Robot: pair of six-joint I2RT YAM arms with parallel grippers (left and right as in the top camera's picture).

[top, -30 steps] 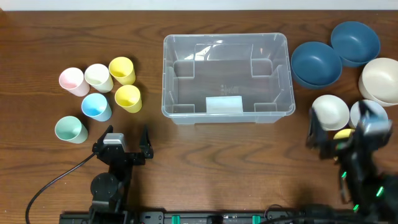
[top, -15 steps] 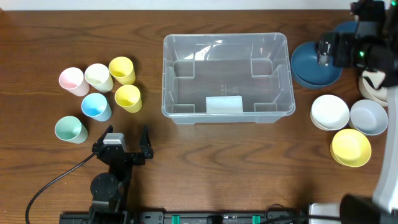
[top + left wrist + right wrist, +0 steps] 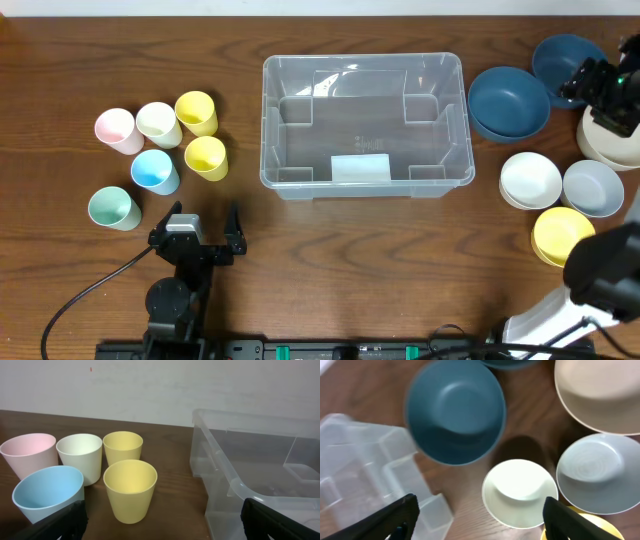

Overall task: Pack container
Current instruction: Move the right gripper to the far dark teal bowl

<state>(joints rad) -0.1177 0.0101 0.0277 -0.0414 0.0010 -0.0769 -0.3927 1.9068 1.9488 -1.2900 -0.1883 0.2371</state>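
Wood desk (image 3: 330,270) | container (image 3: 360,130) empty, nothing packed | cups (image 3: 154,170) and bowls (image 3: 509,102) all outside, all left to load | left fingers (image 3: 65,520), right fingers (image 3: 395,515) wide open, empty

Overhead faces straight down; left wrist looks level, right wrist downward, sharing the container (image 3: 360,130).

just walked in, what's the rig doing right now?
Packing hasn't started: the clear container is empty. The right gripper is open with nothing in it, up over the bowls on the right, looking down on the dark blue bowl. The left gripper is open too, on the near side of the cups, touching none of them.
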